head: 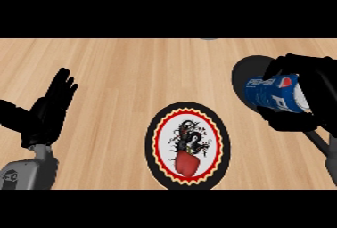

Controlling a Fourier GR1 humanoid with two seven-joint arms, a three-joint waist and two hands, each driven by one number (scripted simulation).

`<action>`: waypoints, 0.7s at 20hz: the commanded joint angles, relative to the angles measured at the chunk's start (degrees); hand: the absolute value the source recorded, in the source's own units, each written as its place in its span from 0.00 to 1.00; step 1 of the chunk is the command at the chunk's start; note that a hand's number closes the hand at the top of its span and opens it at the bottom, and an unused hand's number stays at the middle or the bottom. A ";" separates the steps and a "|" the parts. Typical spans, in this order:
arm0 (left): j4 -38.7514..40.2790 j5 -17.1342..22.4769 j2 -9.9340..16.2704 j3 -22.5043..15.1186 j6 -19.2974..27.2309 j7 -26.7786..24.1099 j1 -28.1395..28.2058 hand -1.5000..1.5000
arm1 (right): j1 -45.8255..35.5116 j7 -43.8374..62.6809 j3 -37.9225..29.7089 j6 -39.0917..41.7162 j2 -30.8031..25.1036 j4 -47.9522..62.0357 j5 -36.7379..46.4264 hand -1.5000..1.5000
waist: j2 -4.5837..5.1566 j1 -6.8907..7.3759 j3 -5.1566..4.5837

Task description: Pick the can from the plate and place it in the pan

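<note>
the only bit of the room you get here is the wooden counter top [125, 75], filling the whole view. light, warm tan wood with the grain running in long streaks front to back, a few darker lines mixed in. lighting is even, soft dark shadows lying on the wood. at the counter's far edge there's a small grey sliver [208, 39], can't tell what it is.
</note>
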 commanded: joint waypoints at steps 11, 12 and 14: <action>-0.21 -2.76 -1.74 -2.28 1.20 0.18 -0.12 0.50 | -10.56 -33.93 -13.96 -13.39 -0.01 46.32 -2.54 1.00 | 0.25 0.97 0.03; -3.74 -1.04 -1.46 -1.44 0.64 1.45 2.65 0.50 | -8.21 -37.19 -14.40 -14.60 -0.02 47.97 -2.88 1.00 | 0.17 1.11 0.04; 3.35 -3.35 -2.57 -2.29 1.53 -1.94 -1.40 0.50 | -14.89 -40.05 -13.86 -15.00 1.14 56.78 -1.84 1.00 | 0.50 1.28 0.03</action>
